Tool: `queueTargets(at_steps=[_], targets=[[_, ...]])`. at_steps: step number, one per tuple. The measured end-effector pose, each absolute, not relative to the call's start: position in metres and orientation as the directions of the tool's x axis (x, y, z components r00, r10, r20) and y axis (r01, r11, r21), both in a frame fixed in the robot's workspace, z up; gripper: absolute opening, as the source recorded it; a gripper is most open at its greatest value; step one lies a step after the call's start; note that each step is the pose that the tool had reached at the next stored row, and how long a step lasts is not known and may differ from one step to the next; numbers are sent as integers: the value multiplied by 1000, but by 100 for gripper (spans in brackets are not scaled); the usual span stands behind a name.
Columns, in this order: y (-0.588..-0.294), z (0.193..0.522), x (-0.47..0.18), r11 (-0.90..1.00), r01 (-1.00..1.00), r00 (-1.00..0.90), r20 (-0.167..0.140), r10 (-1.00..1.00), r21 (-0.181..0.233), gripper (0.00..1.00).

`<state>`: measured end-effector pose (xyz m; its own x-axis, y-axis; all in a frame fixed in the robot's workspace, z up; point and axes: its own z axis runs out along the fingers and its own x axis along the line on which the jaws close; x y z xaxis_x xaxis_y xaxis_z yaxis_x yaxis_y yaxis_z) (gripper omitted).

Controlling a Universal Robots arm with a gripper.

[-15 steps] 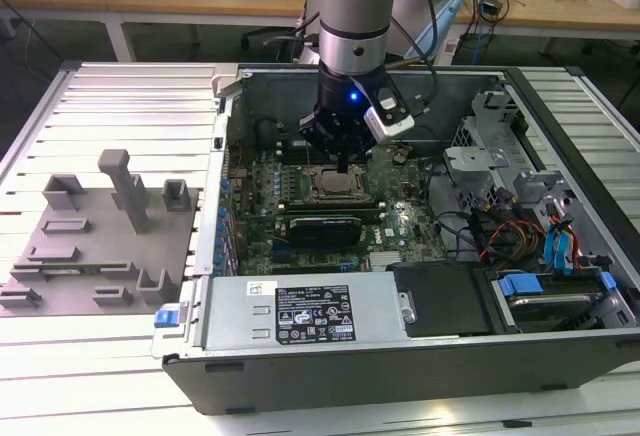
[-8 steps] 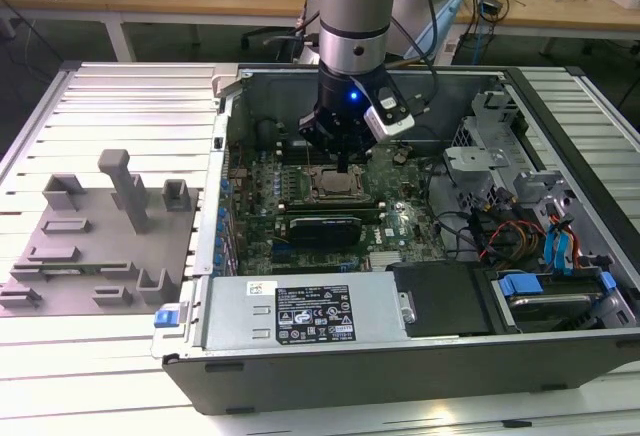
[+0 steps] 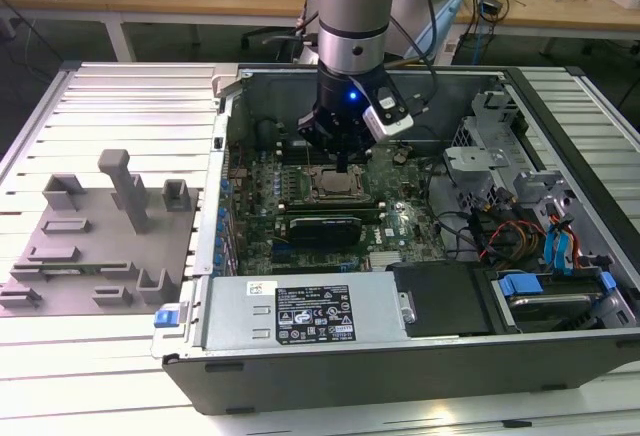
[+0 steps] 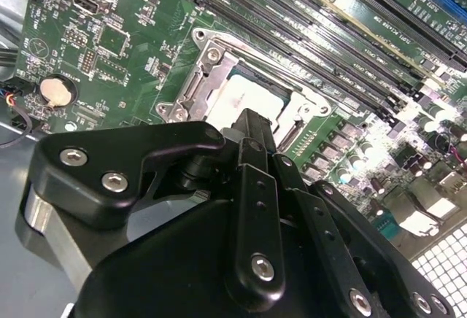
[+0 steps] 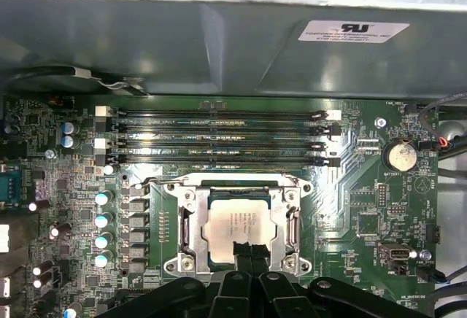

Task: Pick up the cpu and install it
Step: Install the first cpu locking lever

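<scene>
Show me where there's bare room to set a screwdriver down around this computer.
Free: the ribbed table around the grey fixture plate, at the exterior view's left, and the strip along the computer case's near side. Crowded: the motherboard around the cpu, where the end effector hangs, and the cabled drive bay.

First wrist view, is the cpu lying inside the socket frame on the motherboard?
Yes, the cpu lies flat inside the metal socket frame, with the gripper over one edge.
</scene>
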<state>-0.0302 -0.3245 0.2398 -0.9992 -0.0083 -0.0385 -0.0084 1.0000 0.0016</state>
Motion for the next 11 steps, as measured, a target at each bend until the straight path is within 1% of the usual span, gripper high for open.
queueTargets(at_steps=[11], targets=[[-324, 240, -44, 1000, -8, -999, -38, -8, 3, 11]])
